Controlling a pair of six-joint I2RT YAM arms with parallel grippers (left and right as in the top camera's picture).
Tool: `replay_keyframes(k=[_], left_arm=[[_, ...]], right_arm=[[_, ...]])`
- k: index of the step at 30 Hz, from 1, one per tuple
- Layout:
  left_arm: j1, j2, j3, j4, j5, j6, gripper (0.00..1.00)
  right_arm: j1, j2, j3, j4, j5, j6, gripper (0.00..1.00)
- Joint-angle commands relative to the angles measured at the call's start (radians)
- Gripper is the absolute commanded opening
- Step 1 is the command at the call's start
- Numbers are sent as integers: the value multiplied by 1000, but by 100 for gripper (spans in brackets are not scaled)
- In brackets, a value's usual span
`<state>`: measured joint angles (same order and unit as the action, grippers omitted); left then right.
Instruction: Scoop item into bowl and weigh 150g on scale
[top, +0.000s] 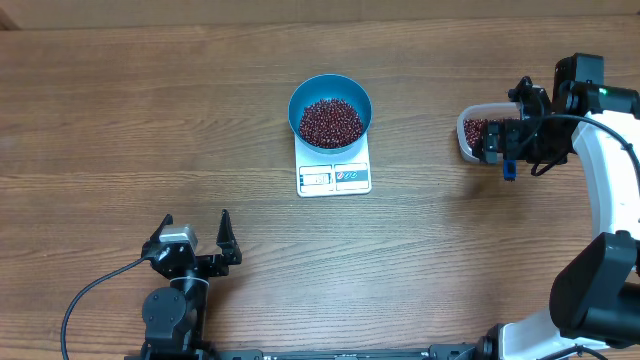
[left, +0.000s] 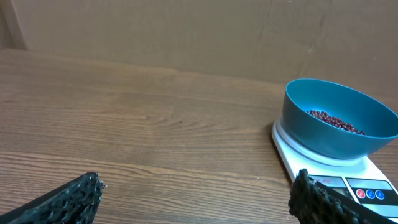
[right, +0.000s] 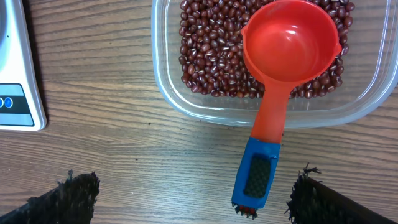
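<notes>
1 bowl (left: 323, 134) on 1 scale (top: 334, 177), 1 tub (right: 186, 102), 1 scoop (right: 291, 46)

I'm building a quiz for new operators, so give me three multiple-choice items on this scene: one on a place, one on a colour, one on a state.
1. The bowl stands: A. on the scale; B. on a tray; C. on a stack of books.
2. The scoop lying in the tub has a cup coloured: A. green; B. red; C. white.
3. The right gripper is: A. shut on the scoop's handle; B. open, holding nothing; C. shut on the bowl.
Answers: 1 A, the white scale shows under the bowl; 2 B, the cup is red above the beans; 3 B, its jaws stand wide, clear of the handle.
</notes>
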<state>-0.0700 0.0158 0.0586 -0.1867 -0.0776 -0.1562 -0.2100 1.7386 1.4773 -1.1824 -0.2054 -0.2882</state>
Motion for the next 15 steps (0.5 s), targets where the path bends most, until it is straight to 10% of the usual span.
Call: replay_keyframes(k=[1, 15], left_arm=[[6, -5, -5, 5, 16, 15, 99], [6, -5, -5, 5, 16, 15, 99]], right_arm=[[-6, -18, 16, 3, -6, -1, 100], [-6, -18, 16, 10, -6, -2, 100]])
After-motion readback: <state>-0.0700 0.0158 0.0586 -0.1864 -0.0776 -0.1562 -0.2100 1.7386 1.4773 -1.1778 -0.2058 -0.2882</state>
